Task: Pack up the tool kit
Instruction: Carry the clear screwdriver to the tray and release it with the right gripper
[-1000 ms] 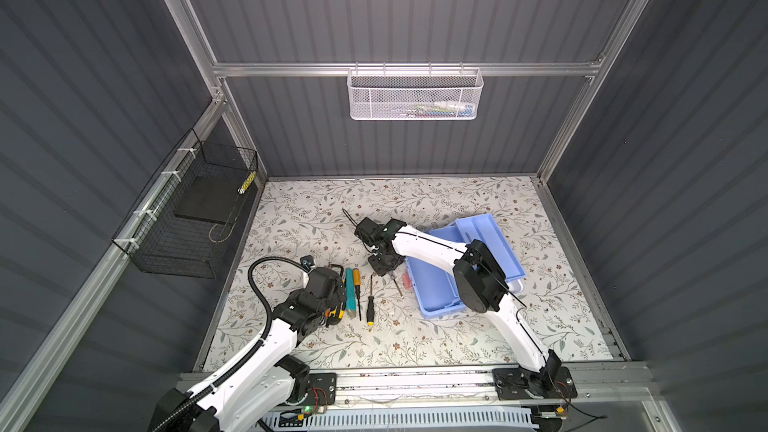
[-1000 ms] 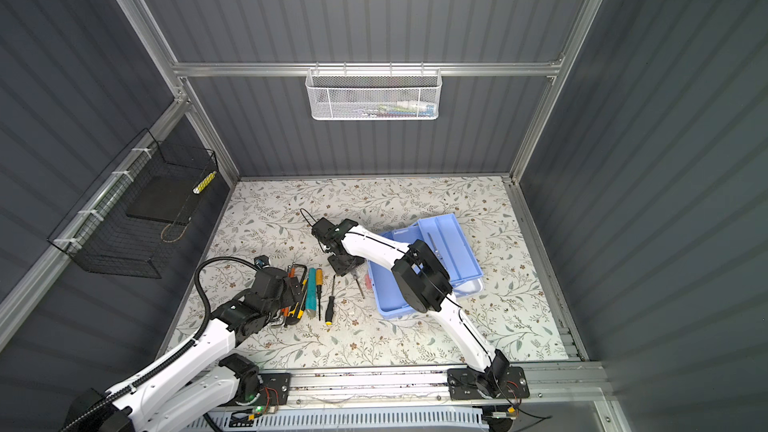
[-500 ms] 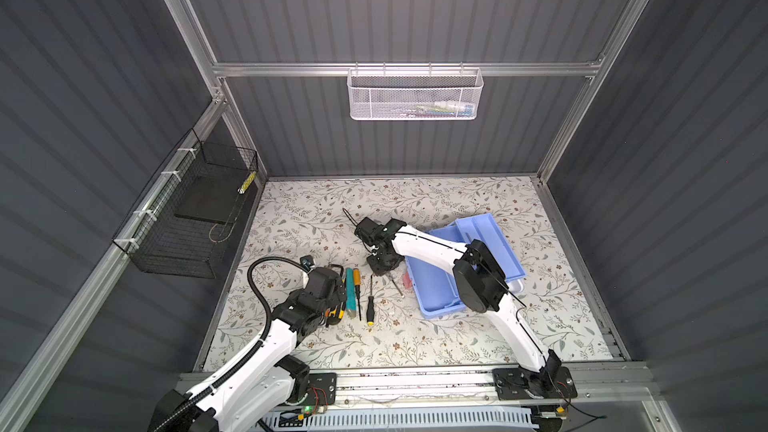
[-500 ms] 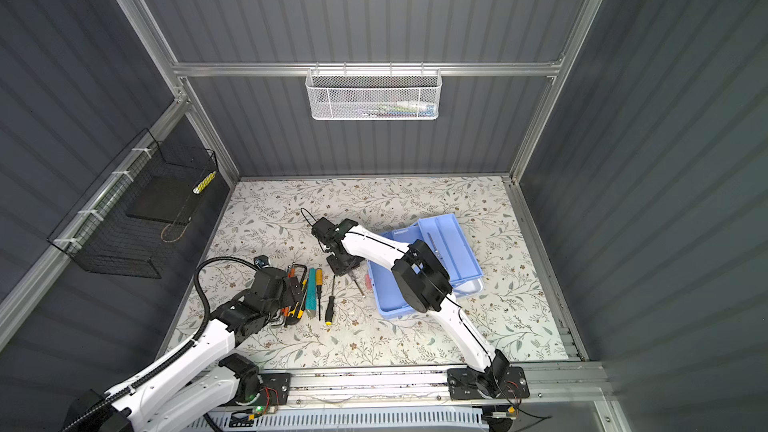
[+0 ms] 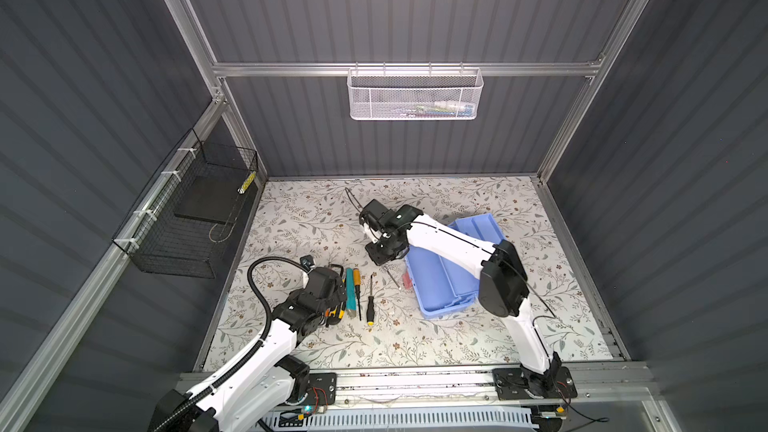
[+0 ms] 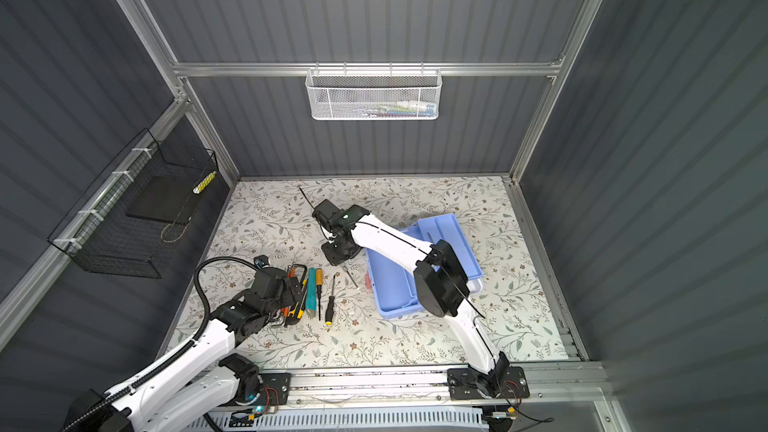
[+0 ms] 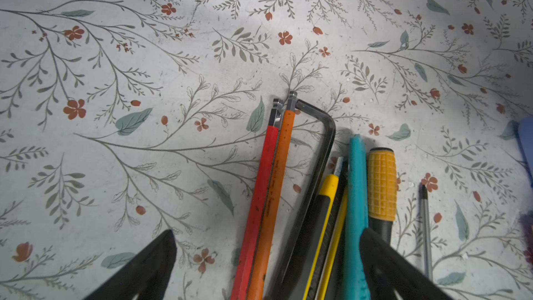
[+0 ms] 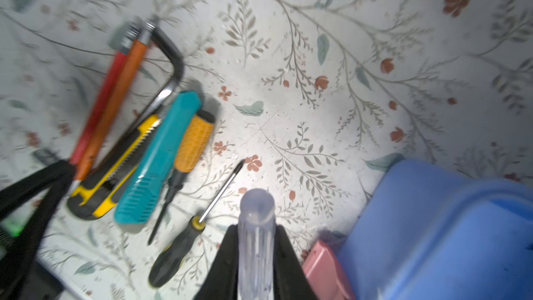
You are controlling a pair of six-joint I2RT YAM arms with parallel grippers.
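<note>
- Right pincer (image 8: 256,229) has clenched on a clear tool handle (image 8: 256,212).
- Left pincer (image 7: 266,232) stays spread wide above the hex keys (image 7: 275,183).
- Blue tool kit tray (image 5: 440,284) sits on the tabletop (image 5: 316,222), partly hidden under the right arm.
- That handle's rear end sticks out past the jaws.

The right gripper (image 8: 256,227) pinches a clear handle (image 8: 256,252) of glossy, fluted see-through plastic. Just beside it the blue box (image 8: 432,226) is smooth, faintly shiny plastic. Farther off, the orange handle (image 8: 196,139) has a rubbery grid texture, the teal tool (image 8: 161,151) ribbed matt plastic, the bent hex key (image 8: 179,66) dark metal. The floral table cover (image 8: 317,96) looks matt, scuffed.
</note>
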